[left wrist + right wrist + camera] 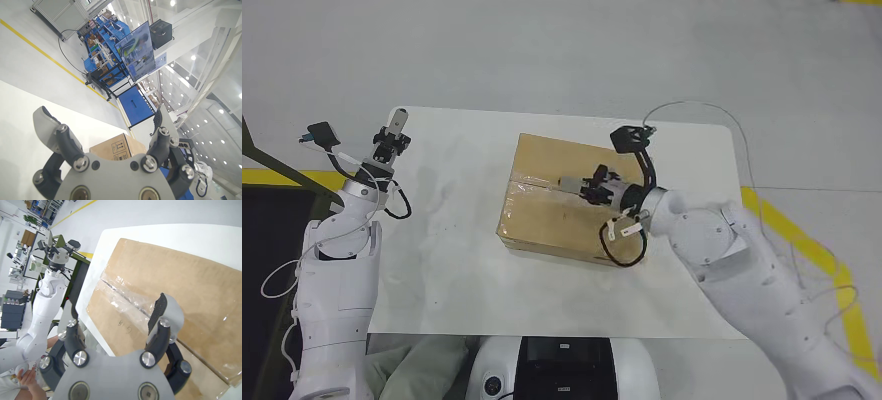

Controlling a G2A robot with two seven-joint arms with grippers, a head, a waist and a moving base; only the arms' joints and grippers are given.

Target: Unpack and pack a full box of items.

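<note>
A closed cardboard box (557, 215) stands in the middle of the white table (442, 270). Wrinkled clear tape (122, 296) runs along its top seam, with a dark slit line under it. My right gripper (577, 185) hovers open just above the box top (179, 279), its fingertips one above the other over the tape; nothing is between them (115, 308). My left gripper (395, 125) is held up over the table's far left corner, open and empty (102, 113), pointing out toward the room. A corner of the box (117, 147) shows below it.
Bare table surface (442, 200) lies to the left of the box and in front of it. A grey cable (697, 105) loops over the floor behind the table's far right corner. Yellow floor lines (787, 230) run on both sides.
</note>
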